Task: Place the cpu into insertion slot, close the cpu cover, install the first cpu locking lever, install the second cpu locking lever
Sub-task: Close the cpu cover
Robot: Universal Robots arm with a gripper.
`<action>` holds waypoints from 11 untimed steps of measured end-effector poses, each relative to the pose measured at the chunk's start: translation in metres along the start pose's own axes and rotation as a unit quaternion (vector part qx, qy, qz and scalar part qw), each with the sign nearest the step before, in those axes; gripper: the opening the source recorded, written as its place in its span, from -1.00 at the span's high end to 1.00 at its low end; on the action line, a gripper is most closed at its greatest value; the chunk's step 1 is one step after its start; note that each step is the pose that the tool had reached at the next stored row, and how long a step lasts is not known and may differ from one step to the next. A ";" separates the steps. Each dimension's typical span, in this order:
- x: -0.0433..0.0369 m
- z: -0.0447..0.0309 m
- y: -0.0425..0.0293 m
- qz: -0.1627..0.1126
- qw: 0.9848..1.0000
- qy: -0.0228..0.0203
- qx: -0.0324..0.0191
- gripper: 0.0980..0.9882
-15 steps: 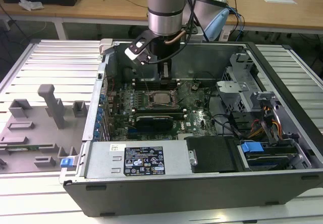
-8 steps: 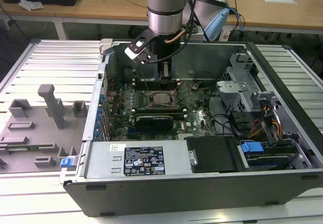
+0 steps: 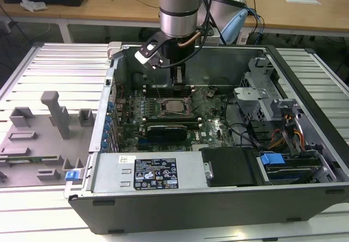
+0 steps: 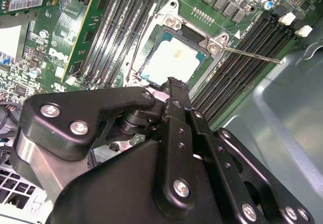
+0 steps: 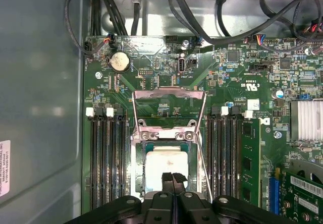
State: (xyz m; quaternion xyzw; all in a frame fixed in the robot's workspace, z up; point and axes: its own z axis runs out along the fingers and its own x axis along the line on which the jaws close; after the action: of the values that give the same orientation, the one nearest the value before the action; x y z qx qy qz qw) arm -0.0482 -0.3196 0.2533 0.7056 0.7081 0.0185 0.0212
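Observation:
The cpu (image 5: 162, 164) lies flat in the socket on the green motherboard, its pale silver top up; it also shows as the cpu (image 4: 171, 58) and the cpu (image 3: 174, 106). The cpu cover (image 5: 169, 94), a thin metal frame, stands raised on its hinge at the socket's far edge. One thin lever rod (image 4: 248, 55) sticks out sideways from the socket corner. My gripper (image 5: 173, 177) hovers just over the chip's near edge, fingers pressed together with nothing between them. In the exterior view the gripper (image 3: 177, 87) hangs inside the case above the socket.
Rows of black memory slots (image 5: 107, 158) flank the socket on both sides. Black cables (image 5: 202, 17) run along the case wall beyond the board. A drive cage (image 3: 256, 97) and power supply (image 3: 155, 172) crowd the case; a grey fixture plate (image 3: 49, 127) lies at the exterior view's left.

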 end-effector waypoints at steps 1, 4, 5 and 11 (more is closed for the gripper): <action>-0.0001 -0.0005 0.0000 0.000 1.000 0.000 0.000 0.98; 0.0000 -0.0060 0.0003 0.000 1.000 0.000 0.000 0.98; 0.0000 -0.0068 0.0004 0.000 1.000 0.000 0.000 0.98; -0.0001 -0.0057 0.0242 0.000 1.000 0.000 0.000 0.98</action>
State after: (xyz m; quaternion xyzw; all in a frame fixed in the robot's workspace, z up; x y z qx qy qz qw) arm -0.0243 -0.3196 0.2604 0.7056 0.7081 0.0184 0.0211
